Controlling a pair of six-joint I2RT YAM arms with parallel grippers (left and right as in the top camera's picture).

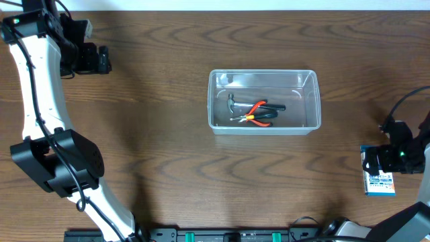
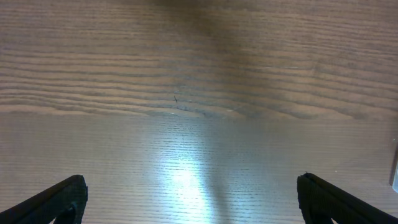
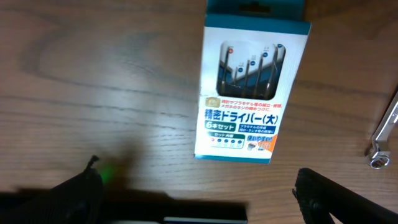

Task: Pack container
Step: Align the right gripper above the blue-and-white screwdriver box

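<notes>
Between the spread left tool (image 2: pixel 193 194) and spread right tool (image 3: pixel 198 190), well apart, sits the container (image 1: pixel 262 71).

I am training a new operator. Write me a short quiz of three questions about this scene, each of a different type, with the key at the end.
1. True or false: the container is empty.
2. Multiple choice: which thing lies on the table nearest to the right gripper?
A) a blue-and-white card pack
B) a roll of tape
C) a paint brush
3. Fill in the missing word: the pliers in the container have ___ handles.

Key
1. False: it holds a hammer and the pliers.
2. A
3. red
</notes>
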